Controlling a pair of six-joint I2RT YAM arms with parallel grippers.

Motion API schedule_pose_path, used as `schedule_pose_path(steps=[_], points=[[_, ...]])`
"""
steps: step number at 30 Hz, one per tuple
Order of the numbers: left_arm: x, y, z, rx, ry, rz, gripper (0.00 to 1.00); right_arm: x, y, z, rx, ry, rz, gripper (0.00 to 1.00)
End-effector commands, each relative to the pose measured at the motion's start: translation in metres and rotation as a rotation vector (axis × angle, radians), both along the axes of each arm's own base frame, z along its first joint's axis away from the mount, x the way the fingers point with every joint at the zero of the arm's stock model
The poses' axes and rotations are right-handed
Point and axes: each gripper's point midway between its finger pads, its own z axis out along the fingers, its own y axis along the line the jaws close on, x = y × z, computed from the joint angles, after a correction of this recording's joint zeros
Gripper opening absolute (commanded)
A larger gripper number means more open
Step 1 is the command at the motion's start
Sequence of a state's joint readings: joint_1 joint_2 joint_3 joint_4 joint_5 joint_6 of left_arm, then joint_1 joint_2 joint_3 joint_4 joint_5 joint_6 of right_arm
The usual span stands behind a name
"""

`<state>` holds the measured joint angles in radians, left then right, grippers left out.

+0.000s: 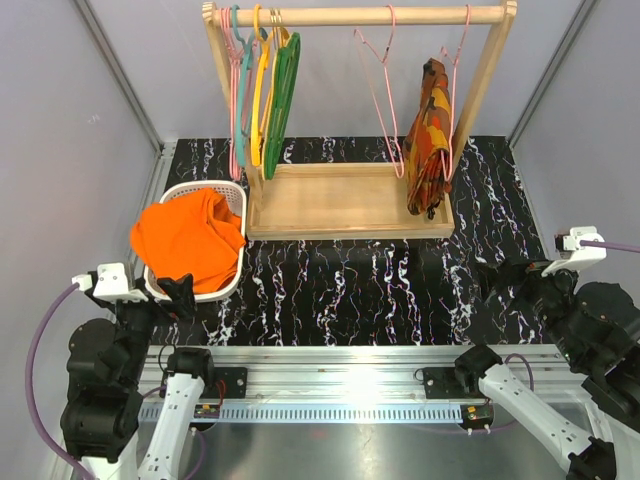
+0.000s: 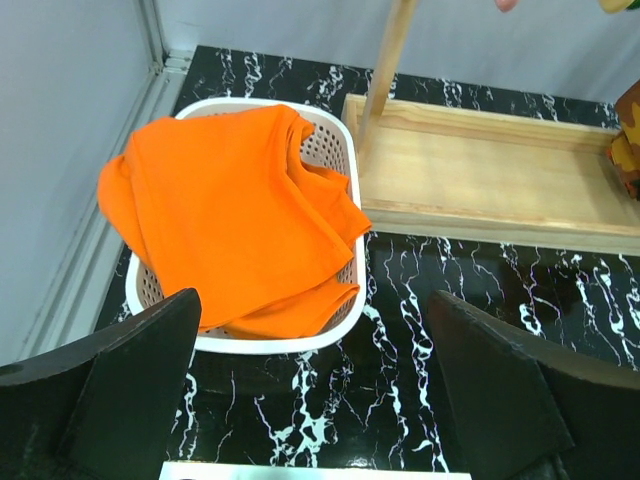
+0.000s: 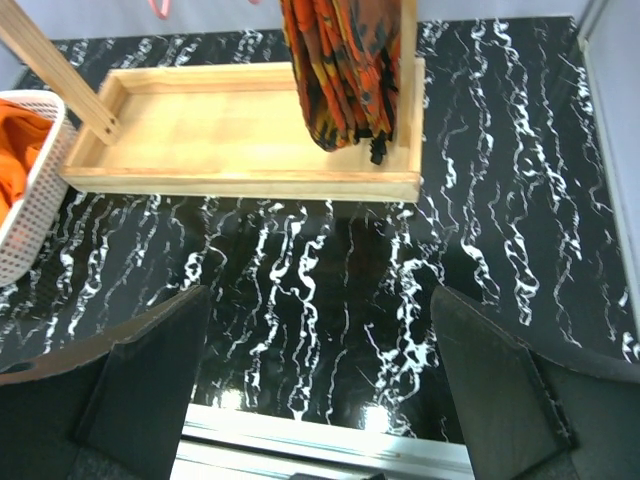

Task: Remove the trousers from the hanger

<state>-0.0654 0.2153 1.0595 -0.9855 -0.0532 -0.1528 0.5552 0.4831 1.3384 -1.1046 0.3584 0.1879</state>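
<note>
Okay, left gripper (image 2: 312, 300) fingers (image 2: 130, 380) were spread wide, holding nothing, at the lower left of the top view. Right gripper (image 3: 320, 295) fingers (image 3: 140, 370) were likewise parted and empty, lower right. Trousers (image 1: 185, 240) lay heaped in the white basket (image 1: 236, 190), left of centre, spilling over its left rim. Pink hanger (image 1: 391, 30) hung bare from the wooden rack (image 1: 350, 200) rail, upper middle. Camouflage garment (image 1: 428, 140) hung near the rail's right end.
</note>
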Motion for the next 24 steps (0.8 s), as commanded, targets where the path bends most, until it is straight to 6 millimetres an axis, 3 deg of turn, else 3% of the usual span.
schedule_pose_path(steps=[1,24], points=[[0.003,-0.007,0.006,0.016,-0.045,-0.050,0.99,0.000,-0.012,-0.008,-0.027,0.026,-0.061,0.99],[0.006,-0.003,0.003,0.010,-0.025,-0.019,0.99,0.025,0.006,-0.002,-0.050,0.020,-0.036,1.00]])
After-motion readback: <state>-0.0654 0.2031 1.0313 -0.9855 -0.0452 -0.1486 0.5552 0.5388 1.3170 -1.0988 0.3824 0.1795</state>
